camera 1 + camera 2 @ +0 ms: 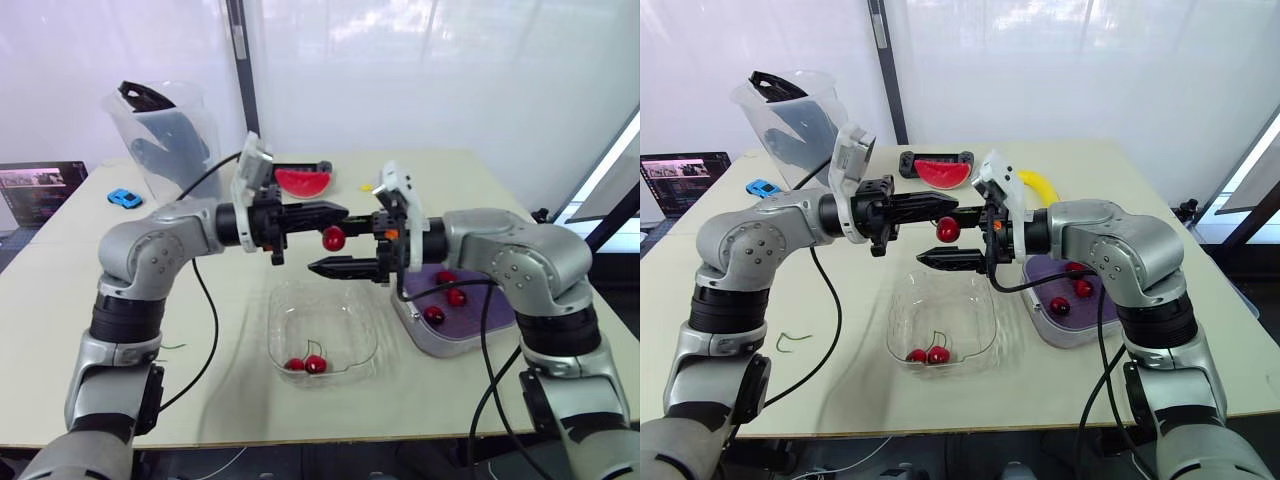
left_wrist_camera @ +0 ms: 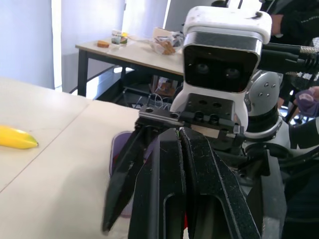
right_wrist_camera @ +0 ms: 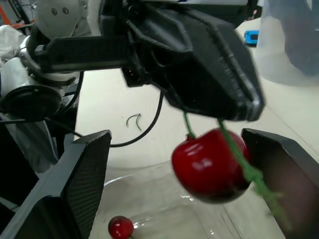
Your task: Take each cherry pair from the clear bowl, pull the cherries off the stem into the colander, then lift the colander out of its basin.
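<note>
Watermelon slice (image 1: 302,181) is lying on the counter (image 1: 60,300) just beyond the left pincer (image 1: 343,211). Banana (image 1: 1038,184) is lying beyond and right of it. Blue toy car (image 1: 124,198), clear tub (image 1: 165,130) and laptop (image 1: 35,188) are sitting well left of it. Loose green stem (image 1: 790,342) is lying nearer, also left.

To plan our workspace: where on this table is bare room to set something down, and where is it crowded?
Free: the near left tabletop around the green stem, and the corner past the banana. Crowded: the middle, with bowl, colander and cherry.
</note>
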`<state>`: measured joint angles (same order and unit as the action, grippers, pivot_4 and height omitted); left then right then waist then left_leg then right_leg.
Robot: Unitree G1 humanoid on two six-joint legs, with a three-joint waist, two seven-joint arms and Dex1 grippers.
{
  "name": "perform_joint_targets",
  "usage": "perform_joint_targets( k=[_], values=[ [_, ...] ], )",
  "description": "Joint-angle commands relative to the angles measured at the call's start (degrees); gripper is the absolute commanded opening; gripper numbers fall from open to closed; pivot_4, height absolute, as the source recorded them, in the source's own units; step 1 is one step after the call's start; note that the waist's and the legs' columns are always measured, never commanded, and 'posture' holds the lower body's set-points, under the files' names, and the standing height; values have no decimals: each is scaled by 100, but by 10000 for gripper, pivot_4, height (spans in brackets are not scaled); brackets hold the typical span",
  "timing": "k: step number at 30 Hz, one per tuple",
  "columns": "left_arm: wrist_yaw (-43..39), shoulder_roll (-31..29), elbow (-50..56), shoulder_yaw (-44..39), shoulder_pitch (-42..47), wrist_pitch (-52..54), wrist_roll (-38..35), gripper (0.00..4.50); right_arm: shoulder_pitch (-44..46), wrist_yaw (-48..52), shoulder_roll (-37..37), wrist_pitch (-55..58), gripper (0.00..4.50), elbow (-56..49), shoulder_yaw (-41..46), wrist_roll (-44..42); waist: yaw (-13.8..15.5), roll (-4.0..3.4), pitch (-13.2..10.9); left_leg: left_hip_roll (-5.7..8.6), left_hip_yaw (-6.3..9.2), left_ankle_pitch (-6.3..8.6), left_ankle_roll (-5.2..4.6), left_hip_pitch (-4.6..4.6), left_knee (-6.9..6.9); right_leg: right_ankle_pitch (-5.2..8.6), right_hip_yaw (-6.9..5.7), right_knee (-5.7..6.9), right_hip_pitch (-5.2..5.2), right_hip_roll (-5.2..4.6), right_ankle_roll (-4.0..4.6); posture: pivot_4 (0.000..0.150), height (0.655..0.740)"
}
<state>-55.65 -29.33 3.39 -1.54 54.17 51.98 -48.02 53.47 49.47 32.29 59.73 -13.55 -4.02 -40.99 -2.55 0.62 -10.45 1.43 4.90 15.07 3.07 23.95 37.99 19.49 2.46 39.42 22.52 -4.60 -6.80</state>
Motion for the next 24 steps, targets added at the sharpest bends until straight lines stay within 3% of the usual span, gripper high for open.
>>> perform_joint_targets(
  k=[1, 3, 6, 16, 20, 24],
  values=[
    [12, -19, 139, -79, 83, -53, -4, 0, 144, -114, -64, -83, 42046, -88, 62, 17, 0, 0, 0, 0, 0, 0, 0, 0, 0, 0, 0, 0, 0, 0, 0, 1500, 7400],
    [28, -7, 135, -87, 88, -66, 4, 0, 111, -135, -61, -105, 36237, -92, 26, 49, 0, 0, 0, 0, 0, 0, 0, 0, 0, 0, 0, 0, 0, 0, 0, 1500, 7400],
    [48, -7, 137, -96, 89, -60, -5, 0, 87, -127, -16, -156, 22439, -133, -13, 90, 0, 0, 0, 0, 0, 1, -2, 0, 0, 0, 0, 0, 0, 0, 0, 1500, 7400],
    [36, -33, 98, -63, 110, -56, 34, 0, 34, -14, 105, -242, 22439, -116, -25, 127, -1, 0, 0, 0, 0, 4, -7, 0, 0, 0, 0, 0, 0, 0, 0, 1500, 7400],
    [47, -16, 85, -72, 127, -55, 42, 0, -3, -6, 135, -298, 11227, -126, -53, 183, 0, 0, 0, 0, 0, 4, -7, 0, 0, 0, 0, 0, 0, 0, 0, 1500, 7400],
    [70, -2, 83, -89, 141, -65, 56, 0, -52, -7, 176, -295, 11227, -189, -16, 152, 0, 0, 0, 0, 0, 4, -8, 0, 0, 0, 0, 0, 0, 0, 0, 1500, 7400]
  ],
)
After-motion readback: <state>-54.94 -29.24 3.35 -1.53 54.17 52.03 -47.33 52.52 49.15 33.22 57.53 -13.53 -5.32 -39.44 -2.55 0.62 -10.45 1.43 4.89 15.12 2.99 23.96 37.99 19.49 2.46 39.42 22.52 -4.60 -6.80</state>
